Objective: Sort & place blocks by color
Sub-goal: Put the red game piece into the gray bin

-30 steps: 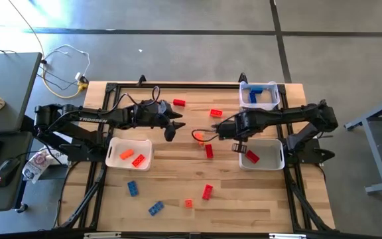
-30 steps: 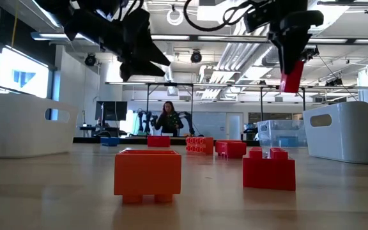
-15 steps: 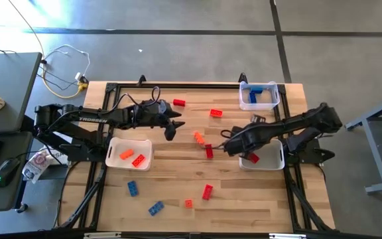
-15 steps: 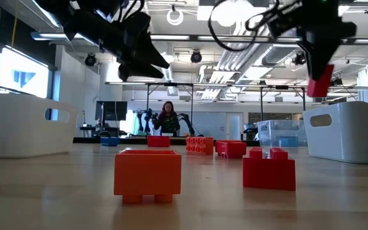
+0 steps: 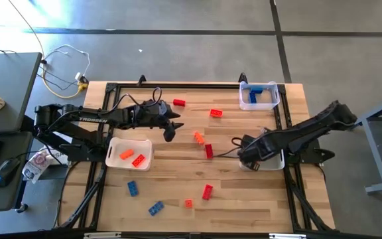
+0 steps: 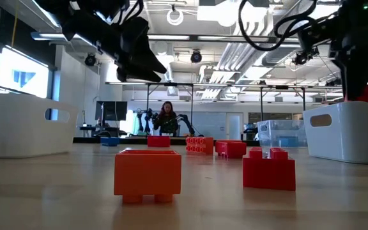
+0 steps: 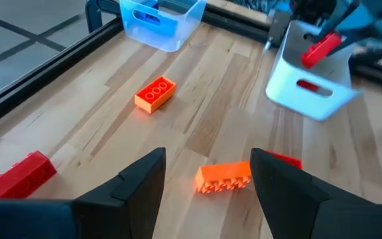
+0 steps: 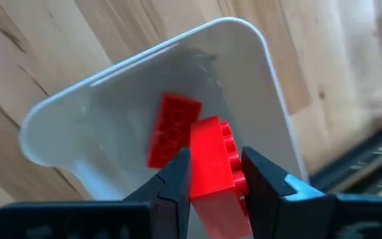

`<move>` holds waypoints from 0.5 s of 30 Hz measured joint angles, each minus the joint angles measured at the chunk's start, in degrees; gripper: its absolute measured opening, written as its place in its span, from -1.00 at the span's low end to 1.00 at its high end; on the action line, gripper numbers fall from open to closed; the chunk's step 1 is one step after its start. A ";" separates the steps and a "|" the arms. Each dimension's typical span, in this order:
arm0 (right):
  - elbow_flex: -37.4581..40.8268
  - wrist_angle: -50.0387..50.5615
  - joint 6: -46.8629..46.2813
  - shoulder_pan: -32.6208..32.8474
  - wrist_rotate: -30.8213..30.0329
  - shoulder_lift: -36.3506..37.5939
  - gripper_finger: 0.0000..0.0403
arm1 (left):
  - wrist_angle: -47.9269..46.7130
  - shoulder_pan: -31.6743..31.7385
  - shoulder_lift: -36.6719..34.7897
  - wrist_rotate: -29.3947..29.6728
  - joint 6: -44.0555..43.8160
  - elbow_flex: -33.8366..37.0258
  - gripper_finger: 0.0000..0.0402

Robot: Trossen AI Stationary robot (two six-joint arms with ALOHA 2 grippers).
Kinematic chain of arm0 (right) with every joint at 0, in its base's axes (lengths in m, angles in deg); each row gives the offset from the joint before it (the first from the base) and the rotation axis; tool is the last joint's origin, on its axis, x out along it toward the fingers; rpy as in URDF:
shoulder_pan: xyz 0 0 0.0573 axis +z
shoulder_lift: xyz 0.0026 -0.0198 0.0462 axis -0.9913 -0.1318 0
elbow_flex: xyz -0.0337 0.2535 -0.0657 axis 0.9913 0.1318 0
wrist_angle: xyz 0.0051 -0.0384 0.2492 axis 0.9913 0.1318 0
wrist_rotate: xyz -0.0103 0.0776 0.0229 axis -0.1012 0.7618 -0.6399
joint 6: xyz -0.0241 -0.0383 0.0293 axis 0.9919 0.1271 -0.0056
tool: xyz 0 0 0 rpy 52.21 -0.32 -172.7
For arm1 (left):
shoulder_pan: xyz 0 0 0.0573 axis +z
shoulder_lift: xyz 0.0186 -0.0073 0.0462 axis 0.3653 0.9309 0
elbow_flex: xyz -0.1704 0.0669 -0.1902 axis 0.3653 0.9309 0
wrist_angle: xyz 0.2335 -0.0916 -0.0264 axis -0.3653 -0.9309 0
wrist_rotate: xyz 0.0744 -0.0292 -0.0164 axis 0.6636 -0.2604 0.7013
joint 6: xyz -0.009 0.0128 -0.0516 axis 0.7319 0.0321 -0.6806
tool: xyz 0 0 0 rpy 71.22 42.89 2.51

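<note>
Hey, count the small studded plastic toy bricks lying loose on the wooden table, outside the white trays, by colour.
Red studded plastic bricks: 3
Orange studded plastic bricks: 3
Blue studded plastic bricks: 2
Total: 8

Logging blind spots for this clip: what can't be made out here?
- High view: right end effector and its red brick are hidden by the arm over the white tray.
- Low view: the red brick is partly hidden by the gripper and the tray's wall.
- Low view: the tray's contents are hidden by its wall.
</note>
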 joint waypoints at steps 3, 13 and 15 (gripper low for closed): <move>3.56 -4.44 -4.26 1.44 -0.06 3.19 -0.58 | -0.76 0.00 0.00 0.00 1.42 0.02 0.04; 14.50 -12.42 -15.88 2.43 1.94 9.00 -0.58 | -1.30 0.00 0.00 0.20 1.49 0.02 0.04; 15.65 -12.62 -17.08 2.43 1.94 9.15 -0.56 | -1.29 0.00 0.00 0.20 1.49 0.02 0.04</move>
